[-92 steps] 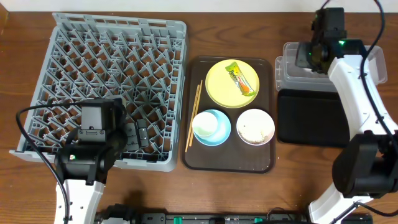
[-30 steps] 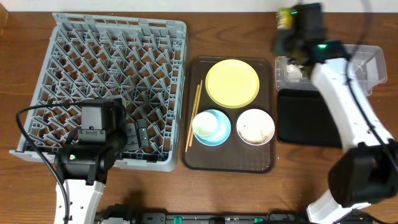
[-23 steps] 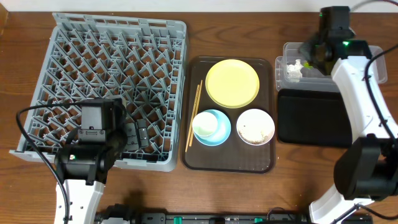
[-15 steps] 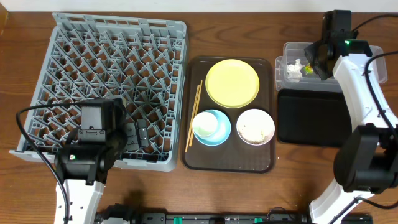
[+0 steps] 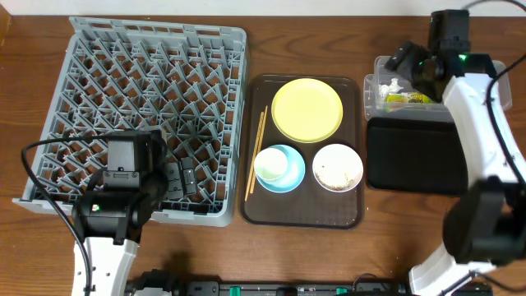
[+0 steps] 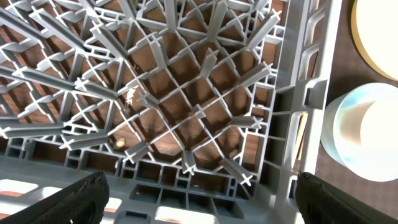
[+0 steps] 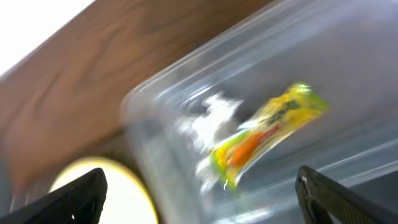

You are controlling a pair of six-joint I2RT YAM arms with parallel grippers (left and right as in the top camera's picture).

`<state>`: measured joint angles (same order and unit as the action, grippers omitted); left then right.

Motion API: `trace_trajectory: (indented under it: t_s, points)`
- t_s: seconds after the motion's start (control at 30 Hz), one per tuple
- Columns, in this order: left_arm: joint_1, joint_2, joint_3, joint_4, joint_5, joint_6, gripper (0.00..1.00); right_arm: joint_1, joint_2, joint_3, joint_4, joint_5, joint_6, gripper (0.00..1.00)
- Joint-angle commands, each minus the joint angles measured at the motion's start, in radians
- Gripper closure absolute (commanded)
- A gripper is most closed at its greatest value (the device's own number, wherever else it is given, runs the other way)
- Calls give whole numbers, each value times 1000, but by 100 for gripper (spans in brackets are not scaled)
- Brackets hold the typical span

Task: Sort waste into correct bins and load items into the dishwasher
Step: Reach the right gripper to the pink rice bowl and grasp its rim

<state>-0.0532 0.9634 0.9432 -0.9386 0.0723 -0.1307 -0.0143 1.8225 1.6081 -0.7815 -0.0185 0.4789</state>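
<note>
sorting waste: wrapper lay in the clear tub, seemingly beside a tissue; right hand hung released above. next move likely called for reaching the scraps in the white bowl.

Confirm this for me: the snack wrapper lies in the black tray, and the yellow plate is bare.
Not quite. The snack wrapper lies in the clear tub, not in the black tray. The overhead view shows it there beside a white tissue, and the right wrist view shows it too. The yellow plate is indeed bare.
</note>
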Motion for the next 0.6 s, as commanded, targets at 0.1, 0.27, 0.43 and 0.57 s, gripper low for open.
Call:
trace_trajectory:
  t_s: [0.1, 0.27, 0.43, 0.57]
  points:
    - [4, 2, 21, -3, -1, -2, 4, 172, -114, 0, -224, -276, -486, 7]
    - [4, 2, 21, -3, -2, -2, 4, 318, -113, -61, -370, -194, -510, 16]
    - [4, 2, 21, -3, -1, -2, 4, 441, -114, -210, -363, -168, -452, 19]
    - [4, 2, 21, -3, -1, -2, 4, 518, -114, -313, -292, -140, -404, 22]
